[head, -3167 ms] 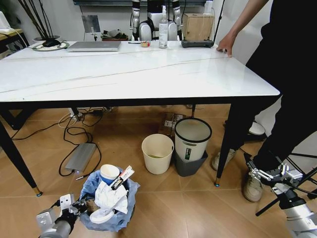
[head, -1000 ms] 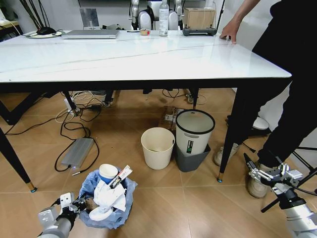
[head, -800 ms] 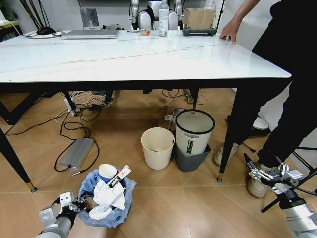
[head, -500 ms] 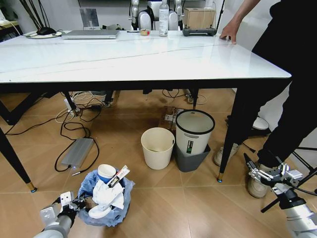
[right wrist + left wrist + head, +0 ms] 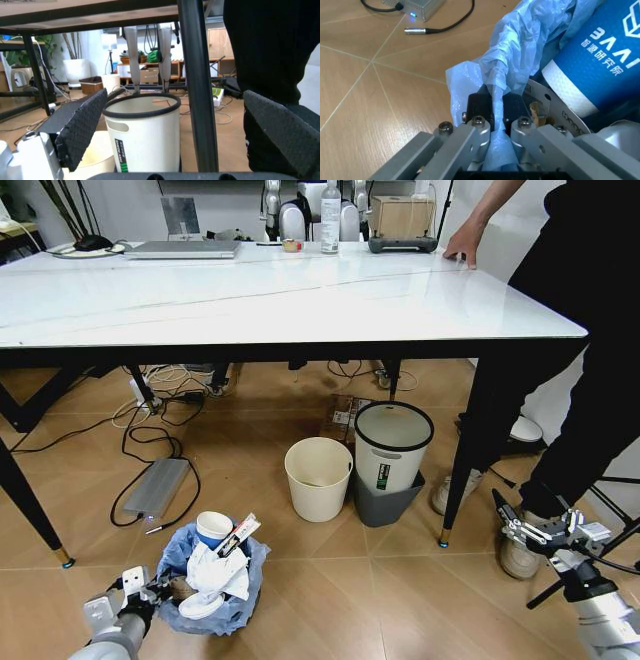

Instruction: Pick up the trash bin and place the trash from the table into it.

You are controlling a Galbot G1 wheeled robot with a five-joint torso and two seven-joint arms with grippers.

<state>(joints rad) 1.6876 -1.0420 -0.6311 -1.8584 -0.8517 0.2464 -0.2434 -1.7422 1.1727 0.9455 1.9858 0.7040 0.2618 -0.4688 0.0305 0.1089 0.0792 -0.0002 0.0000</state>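
— The trash bin [image 5: 212,585] sits on the floor before the table [image 5: 270,300], its blue bag stuffed with a blue cup [image 5: 214,529] and white litter.
— Left gripper [image 5: 495,108]?
— Clamped on the bag's rim. The right gripper [image 5: 537,530] hangs spread, seemingly idle.

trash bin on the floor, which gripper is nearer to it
Left. The left gripper is shut on the trash bin liner at its rim; the right gripper hangs open far off, past the table leg.
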